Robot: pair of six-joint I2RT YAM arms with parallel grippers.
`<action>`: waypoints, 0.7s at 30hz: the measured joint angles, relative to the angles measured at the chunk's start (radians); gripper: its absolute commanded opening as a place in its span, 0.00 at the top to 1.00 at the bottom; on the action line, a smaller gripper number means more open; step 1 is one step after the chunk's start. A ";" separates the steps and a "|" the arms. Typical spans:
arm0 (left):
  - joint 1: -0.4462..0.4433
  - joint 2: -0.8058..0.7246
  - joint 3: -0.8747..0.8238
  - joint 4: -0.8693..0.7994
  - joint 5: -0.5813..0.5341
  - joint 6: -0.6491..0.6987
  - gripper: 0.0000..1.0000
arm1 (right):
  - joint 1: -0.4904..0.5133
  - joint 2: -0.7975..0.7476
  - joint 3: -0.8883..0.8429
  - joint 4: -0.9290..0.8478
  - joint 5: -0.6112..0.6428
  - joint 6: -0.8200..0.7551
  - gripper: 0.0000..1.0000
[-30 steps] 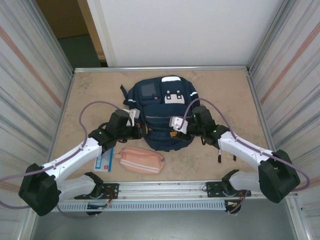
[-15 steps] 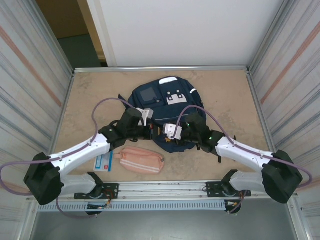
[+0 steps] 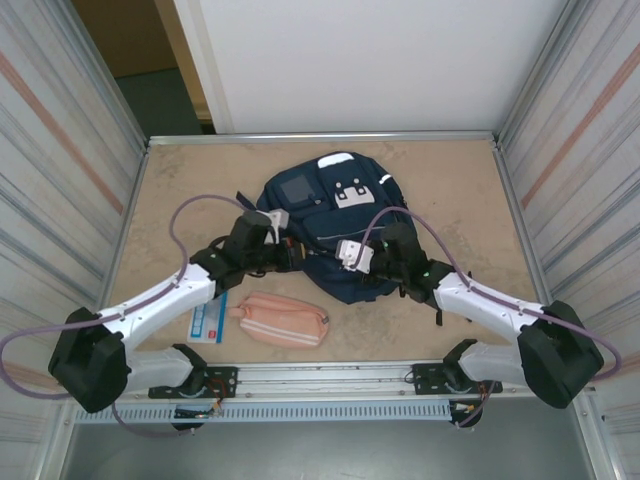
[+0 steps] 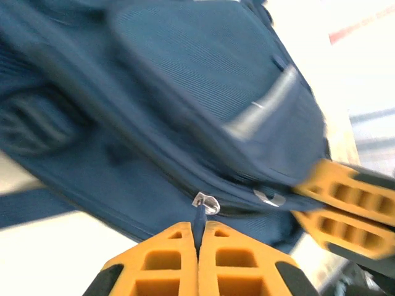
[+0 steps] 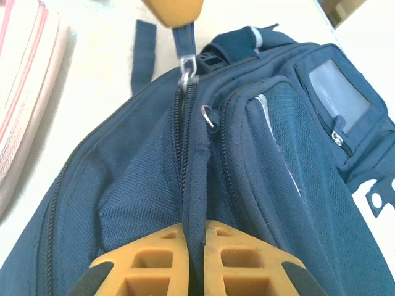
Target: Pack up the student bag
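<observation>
The student bag (image 3: 322, 222), navy with a grey front patch, lies flat in the middle of the table. My left gripper (image 3: 293, 256) is at its near left side, shut on a blue zipper pull (image 4: 199, 217) whose metal slider (image 4: 207, 202) shows just beyond the fingertips. My right gripper (image 3: 330, 262) faces it from the right and is shut on a fold of the bag's fabric (image 5: 196, 185) between two zipper lines. In the right wrist view the left gripper's fingertip (image 5: 174, 9) holds the pull (image 5: 184, 38) at the top of the picture.
A pink pencil pouch (image 3: 285, 320) lies near the front edge, left of centre, with a small white and blue card (image 3: 208, 325) beside it. Corrugated metal walls close in both sides. A mounting rail (image 3: 330, 378) runs along the near edge.
The right gripper has shut on the bag's fabric fold. The bag has slid and turned a little on the table. The left gripper, still shut on the pull, has drawn back to the left.
</observation>
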 measured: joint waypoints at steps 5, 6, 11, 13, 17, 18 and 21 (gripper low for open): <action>0.081 -0.004 -0.058 0.061 0.028 -0.049 1.00 | -0.010 -0.010 -0.013 -0.008 -0.060 0.030 0.77; 0.071 -0.004 -0.058 0.062 0.024 -0.055 1.00 | -0.012 -0.010 -0.013 -0.016 -0.068 0.034 0.72; 0.017 -0.004 -0.030 0.035 0.011 -0.060 1.00 | -0.007 -0.010 -0.006 -0.064 -0.116 0.066 0.57; -0.007 -0.004 -0.009 0.021 0.005 -0.060 1.00 | 0.014 -0.010 0.016 -0.102 -0.123 0.080 0.54; -0.042 0.003 0.021 -0.003 0.007 -0.060 1.00 | 0.092 -0.025 0.051 -0.121 -0.096 0.103 0.50; -0.047 0.008 0.026 -0.005 0.009 -0.061 1.00 | 0.113 -0.027 0.051 -0.106 -0.074 0.117 0.49; -0.052 0.027 0.029 0.007 0.038 -0.086 1.00 | 0.175 0.008 0.056 -0.040 0.035 0.140 0.51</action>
